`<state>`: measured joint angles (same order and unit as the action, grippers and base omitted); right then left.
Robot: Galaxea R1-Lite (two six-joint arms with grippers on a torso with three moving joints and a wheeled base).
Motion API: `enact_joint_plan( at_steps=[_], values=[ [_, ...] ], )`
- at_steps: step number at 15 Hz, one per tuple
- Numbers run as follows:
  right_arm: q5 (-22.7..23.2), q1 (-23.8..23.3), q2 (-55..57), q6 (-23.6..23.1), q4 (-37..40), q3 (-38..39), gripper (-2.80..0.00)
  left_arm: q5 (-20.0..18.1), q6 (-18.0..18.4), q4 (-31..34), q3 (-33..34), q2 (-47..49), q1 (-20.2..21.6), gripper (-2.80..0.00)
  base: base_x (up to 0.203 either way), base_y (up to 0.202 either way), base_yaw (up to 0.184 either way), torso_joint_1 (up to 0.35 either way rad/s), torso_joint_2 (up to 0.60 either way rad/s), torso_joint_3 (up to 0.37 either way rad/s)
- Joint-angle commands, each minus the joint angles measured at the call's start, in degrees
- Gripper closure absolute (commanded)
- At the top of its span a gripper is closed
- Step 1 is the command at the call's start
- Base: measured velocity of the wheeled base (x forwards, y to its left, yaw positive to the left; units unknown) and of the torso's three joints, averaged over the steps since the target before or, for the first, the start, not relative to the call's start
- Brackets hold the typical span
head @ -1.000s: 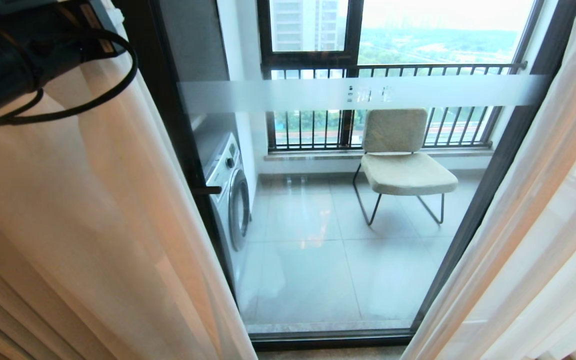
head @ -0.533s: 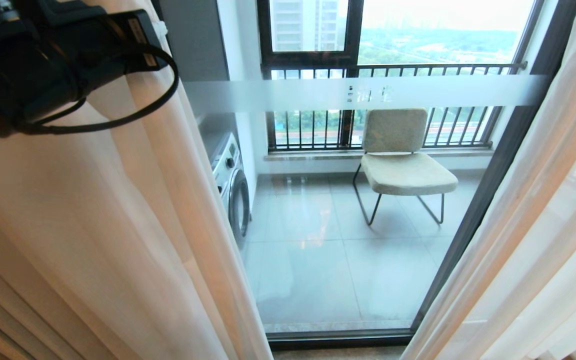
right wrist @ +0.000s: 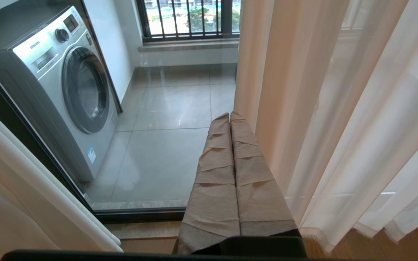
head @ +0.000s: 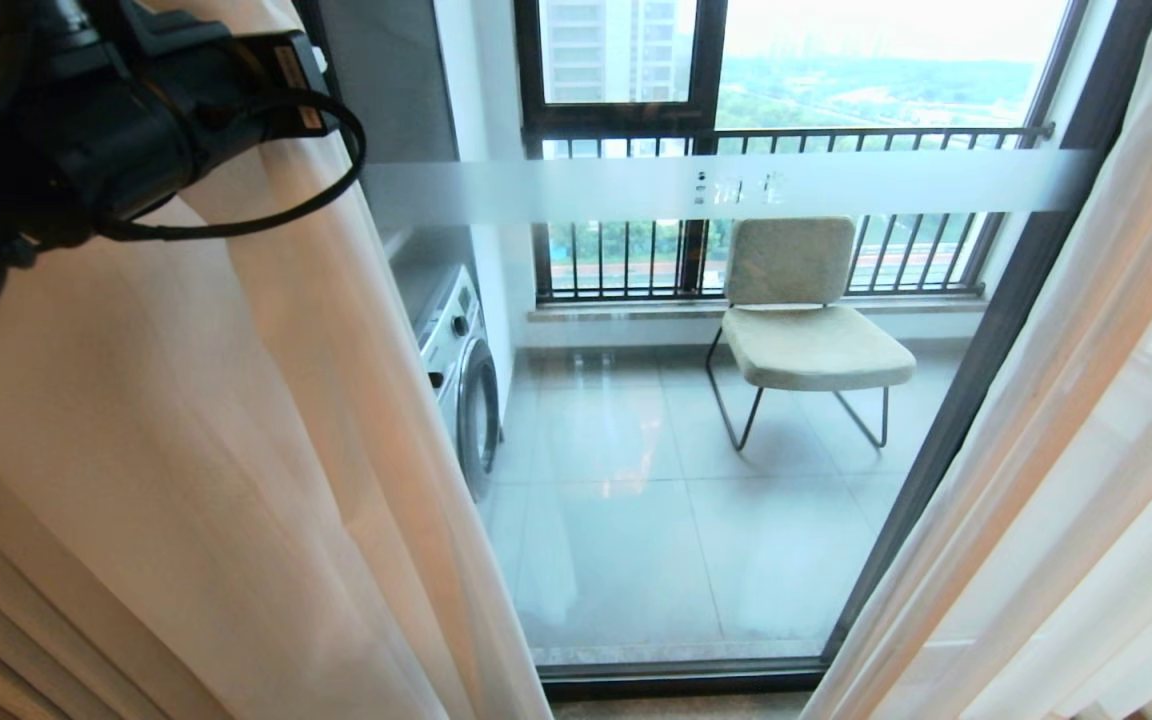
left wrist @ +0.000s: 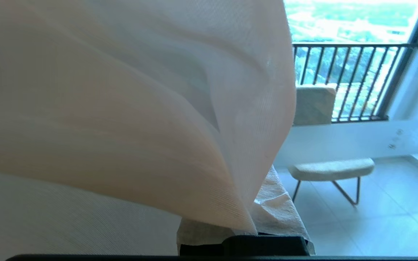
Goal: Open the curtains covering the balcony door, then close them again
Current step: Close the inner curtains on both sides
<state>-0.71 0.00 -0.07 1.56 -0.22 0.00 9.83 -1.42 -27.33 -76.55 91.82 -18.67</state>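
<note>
Left wrist view, curtains (left wrist: 122,108) hiding left gripper (left wrist: 267,217)

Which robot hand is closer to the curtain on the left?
The left. The left gripper is shut on the left curtain, up high. The right gripper hangs low, shut and empty, beside the right curtain.

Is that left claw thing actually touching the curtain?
Touching. In the left wrist view, the sheer curtain drapes straight over the left gripper, with no gap at its wrapped fingers.
</note>
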Motion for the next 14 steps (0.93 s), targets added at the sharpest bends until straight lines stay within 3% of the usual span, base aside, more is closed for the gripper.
enact_joint_plan(
  at_steps=[1, 10, 14],
  values=[
    [0.0, 0.0, 0.1, 0.0, 0.0, 0.0, 0.00, 0.0, 0.1, -0.2, -2.4, 2.9, 1.8, 0.00, 0.000, 0.000, 0.000, 0.000, 0.00, 0.000],
    [0.0, 0.0, 0.1, 0.0, 0.0, 0.0, 0.00, -0.3, 0.1, -0.4, -2.4, 3.4, 2.3, 0.00, 0.000, 0.000, 0.000, 0.000, 0.00, 0.000],
    [0.0, 0.0, 0.1, 0.0, 0.0, 0.0, 0.00, -0.3, 0.0, -0.4, -2.3, 3.4, 2.3, 0.00, -0.004, -0.114, -0.003, -0.002, 0.01, 0.004]
  ],
)
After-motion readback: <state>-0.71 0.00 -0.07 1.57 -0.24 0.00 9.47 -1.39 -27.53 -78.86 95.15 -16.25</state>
